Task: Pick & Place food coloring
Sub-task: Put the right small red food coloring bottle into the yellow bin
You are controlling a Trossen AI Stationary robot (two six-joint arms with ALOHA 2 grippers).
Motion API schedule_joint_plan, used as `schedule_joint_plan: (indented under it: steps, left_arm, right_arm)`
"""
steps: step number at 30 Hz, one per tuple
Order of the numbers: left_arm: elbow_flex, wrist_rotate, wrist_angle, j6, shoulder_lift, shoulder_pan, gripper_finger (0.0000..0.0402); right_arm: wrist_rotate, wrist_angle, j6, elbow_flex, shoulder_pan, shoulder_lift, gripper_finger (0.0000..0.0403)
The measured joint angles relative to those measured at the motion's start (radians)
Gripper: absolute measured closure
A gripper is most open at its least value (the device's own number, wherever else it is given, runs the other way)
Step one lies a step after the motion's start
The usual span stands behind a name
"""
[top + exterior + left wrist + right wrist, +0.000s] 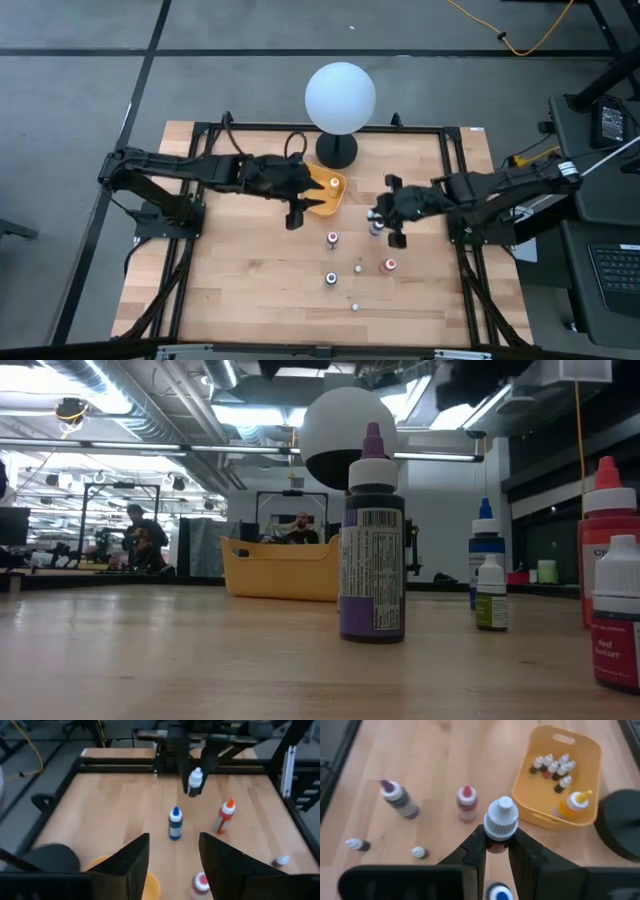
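Yellow tray (333,192) and white globe (340,97) flank loose bottles (331,239).

Both arms are dark, jointed and slim, with black cabling along the links. The left gripper (172,865) ends in two broad, wedge-shaped black fingers (131,862); their surface looks matte, perhaps plastic.

Left arm is stretched in from its side toward the middle of the table, with the left gripper (297,213) hanging there, fingers (131,862) spread apart and nothing between them. Right arm comes in from the other side, right gripper (385,222) pinched tight around a bottle (498,822).
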Motion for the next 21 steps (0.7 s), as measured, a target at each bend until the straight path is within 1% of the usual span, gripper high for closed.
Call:
schedule_joint_plan:
  steps: [4, 7, 14, 18, 21]
  left_arm:
    - [0.076, 0.028, -0.029, 0.079, 0.049, 0.043, 0.0227]
    - [0.114, 0.075, -0.047, 0.12, 0.095, 0.072, 0.0229]
    - [0.197, 0.171, -0.032, 0.144, 0.21, 0.107, 0.0242]
    - [0.245, 0.21, -0.028, 0.154, 0.272, 0.112, 0.0249]
    - [0.27, 0.214, -0.035, 0.171, 0.322, 0.112, 0.0254]
  right_arm:
    - [-0.039, 0.034, 0.0, 0.0, -0.067, 0.027, 0.0333]
    - [-0.051, 0.066, -0.011, 0.0, -0.097, 0.05, 0.0331]
    - [-0.055, 0.102, -0.056, 0.0, -0.149, 0.076, 0.0331]
    - [-0.055, 0.102, -0.086, 0.0, -0.179, 0.077, 0.0329]
    - [-0.055, 0.102, -0.106, 0.0, -0.195, 0.077, 0.0328]
